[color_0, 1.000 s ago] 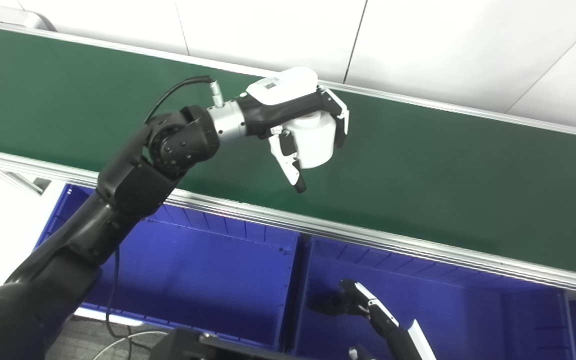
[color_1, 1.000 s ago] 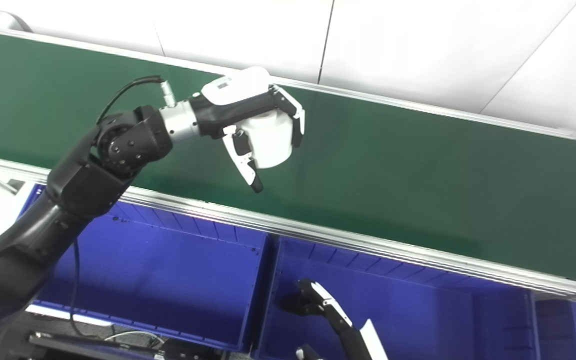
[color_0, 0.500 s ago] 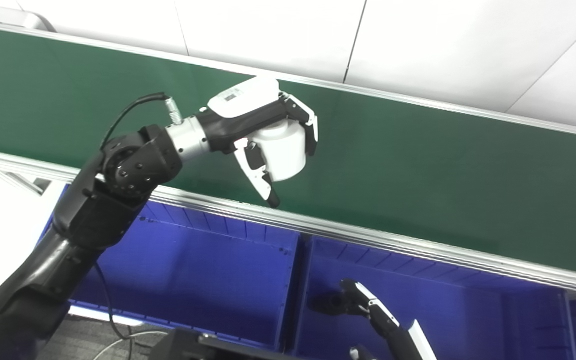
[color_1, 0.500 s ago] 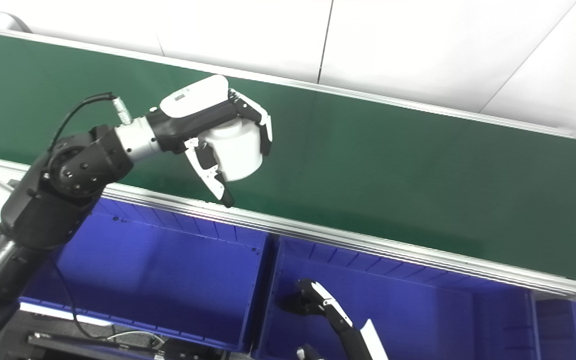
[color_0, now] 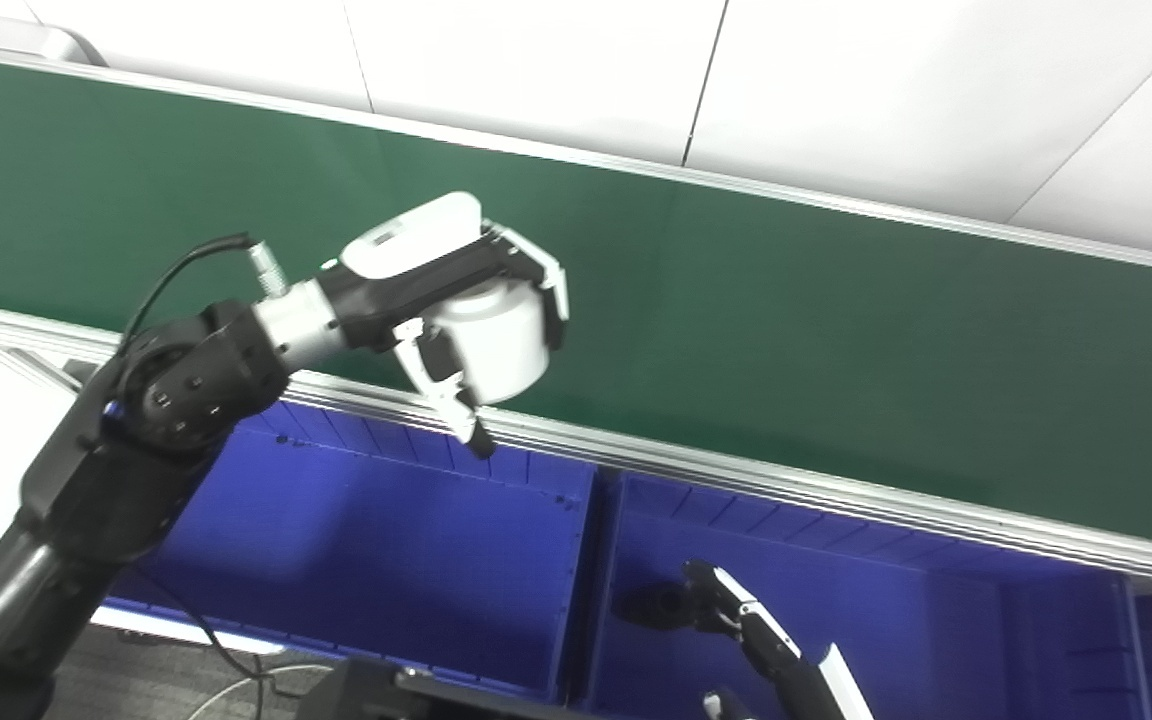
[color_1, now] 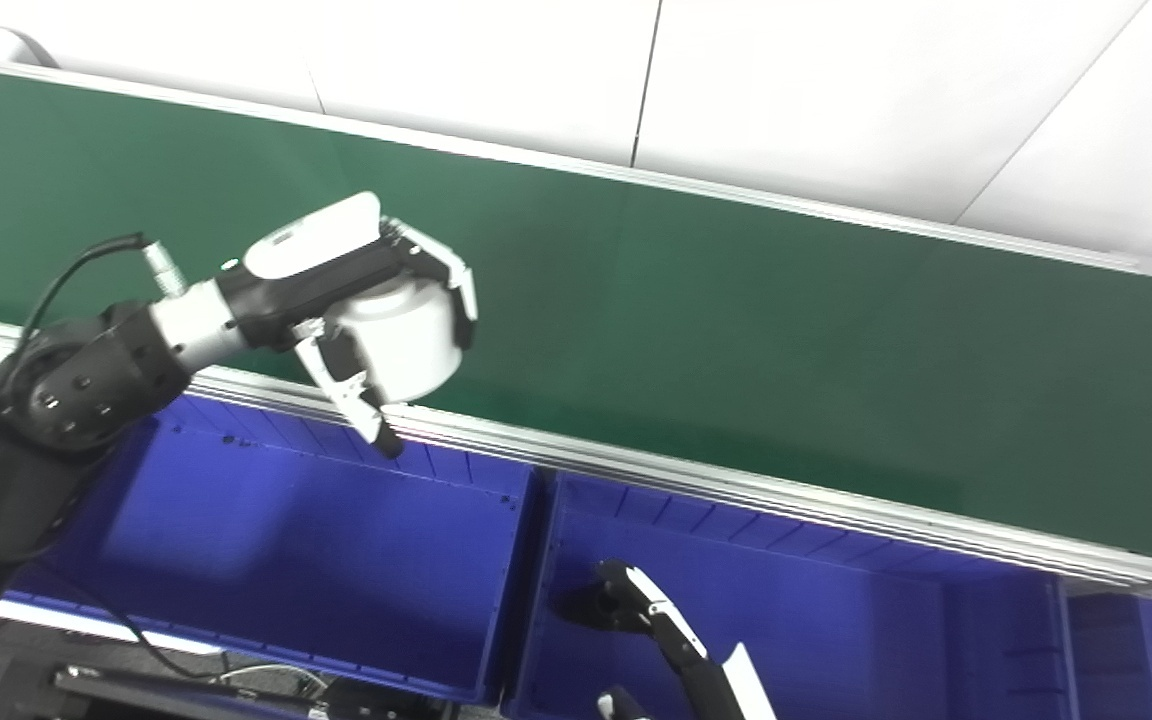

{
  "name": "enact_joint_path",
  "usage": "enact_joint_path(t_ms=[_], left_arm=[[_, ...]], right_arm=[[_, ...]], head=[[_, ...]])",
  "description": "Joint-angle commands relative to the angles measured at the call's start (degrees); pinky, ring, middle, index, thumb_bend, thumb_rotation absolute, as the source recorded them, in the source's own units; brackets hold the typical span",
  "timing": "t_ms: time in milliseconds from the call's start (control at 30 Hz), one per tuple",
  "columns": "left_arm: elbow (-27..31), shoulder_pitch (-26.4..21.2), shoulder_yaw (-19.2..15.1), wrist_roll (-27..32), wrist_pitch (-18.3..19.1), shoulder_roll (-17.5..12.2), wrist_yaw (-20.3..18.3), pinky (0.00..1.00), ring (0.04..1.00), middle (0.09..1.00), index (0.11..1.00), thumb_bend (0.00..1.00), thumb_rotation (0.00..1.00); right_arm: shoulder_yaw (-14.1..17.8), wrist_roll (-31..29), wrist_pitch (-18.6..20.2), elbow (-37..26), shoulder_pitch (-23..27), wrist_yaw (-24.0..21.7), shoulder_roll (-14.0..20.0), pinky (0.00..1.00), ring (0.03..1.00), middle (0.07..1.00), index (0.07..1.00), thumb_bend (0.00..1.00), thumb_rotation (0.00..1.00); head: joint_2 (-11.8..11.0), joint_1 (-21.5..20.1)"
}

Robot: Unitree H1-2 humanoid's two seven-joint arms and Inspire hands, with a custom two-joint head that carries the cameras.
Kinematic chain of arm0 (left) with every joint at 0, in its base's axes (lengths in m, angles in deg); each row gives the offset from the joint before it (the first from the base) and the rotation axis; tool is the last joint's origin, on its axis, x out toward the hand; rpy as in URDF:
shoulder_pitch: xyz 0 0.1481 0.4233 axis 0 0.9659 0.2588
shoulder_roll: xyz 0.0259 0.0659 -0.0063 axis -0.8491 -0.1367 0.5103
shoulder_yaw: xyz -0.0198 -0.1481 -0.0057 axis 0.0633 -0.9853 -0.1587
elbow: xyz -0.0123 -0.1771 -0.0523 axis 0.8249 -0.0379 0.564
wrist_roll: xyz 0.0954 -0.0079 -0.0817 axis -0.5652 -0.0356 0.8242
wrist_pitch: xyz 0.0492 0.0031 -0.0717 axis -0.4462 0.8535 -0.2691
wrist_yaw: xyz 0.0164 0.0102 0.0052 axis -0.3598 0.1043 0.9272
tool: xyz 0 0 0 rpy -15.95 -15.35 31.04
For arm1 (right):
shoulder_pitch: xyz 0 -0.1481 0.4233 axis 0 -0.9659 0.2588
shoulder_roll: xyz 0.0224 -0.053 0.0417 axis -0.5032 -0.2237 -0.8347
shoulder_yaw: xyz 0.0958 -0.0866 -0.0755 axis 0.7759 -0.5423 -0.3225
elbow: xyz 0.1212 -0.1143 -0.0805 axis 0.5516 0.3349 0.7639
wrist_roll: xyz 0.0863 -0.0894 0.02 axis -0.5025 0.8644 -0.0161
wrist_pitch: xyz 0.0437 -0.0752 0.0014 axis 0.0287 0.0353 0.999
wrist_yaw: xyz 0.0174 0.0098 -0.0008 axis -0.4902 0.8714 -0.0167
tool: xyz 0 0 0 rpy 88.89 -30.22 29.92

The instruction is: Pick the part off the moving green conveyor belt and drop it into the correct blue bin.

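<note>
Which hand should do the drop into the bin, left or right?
Left. The left hand already grips the white cylindrical part at the belt's near rail, right above the left blue bin. The right hand hangs low over the right blue bin, holding nothing.

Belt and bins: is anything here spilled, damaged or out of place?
Nothing stands out. The left hand holds the white part over the belt's near edge; the right hand hangs over the right bin.
</note>
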Motion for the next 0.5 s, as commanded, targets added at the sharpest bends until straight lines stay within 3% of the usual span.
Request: enact_joint_path(t_ms=[0,67,100,167,400,467], left_arm=[[2.0,1.1,-1.6,1.9,-1.5,-1.5,1.3,0.15,0.200,0.260,0.215,0.67,0.00],[2.2,2.8,-2.3,2.6,-1.9,-1.7,1.7,0.16,0.210,0.258,0.214,0.66,0.00],[2.0,3.9,-2.7,3.0,-2.1,-1.8,1.8,0.18,0.347,0.264,0.219,0.55,0.00],[1.9,5.5,-3.2,3.4,-2.1,-1.8,1.8,0.17,0.429,0.268,0.226,0.48,0.00],[2.0,11.0,-4.7,2.5,-0.6,-1.5,1.9,0.18,0.442,0.284,0.228,0.47,0.00],[0.4,12.5,-4.9,3.3,-1.8,-1.3,2.4,0.17,0.442,0.281,0.227,0.47,0.00]], right_arm=[[-0.5,-0.1,-1.1,-2.1,-1.7,-0.1,0.1,0.79,0.885,0.932,0.897,0.55,0.87],[-0.5,-0.2,-1.0,-2.4,-1.8,-0.1,0.1,0.80,0.886,0.933,0.899,0.54,0.87],[-0.5,-0.2,-1.0,-2.4,-1.9,-0.1,0.2,0.79,0.885,0.931,0.897,0.54,0.87],[-0.5,-0.3,-1.0,-2.4,-1.9,-0.2,0.3,0.80,0.886,0.931,0.897,0.54,0.87],[-0.5,-0.2,-1.1,-2.4,-2.0,-0.3,0.4,0.81,0.892,0.934,0.900,0.54,0.88],[-0.5,-0.1,-1.0,-2.6,-2.2,-0.2,0.4,0.81,0.892,0.934,0.900,0.54,0.88]], head=[[0.2,0.1],[0.3,0.3],[0.3,0.3],[0.4,0.5],[0.8,0.7],[0.9,0.8]])
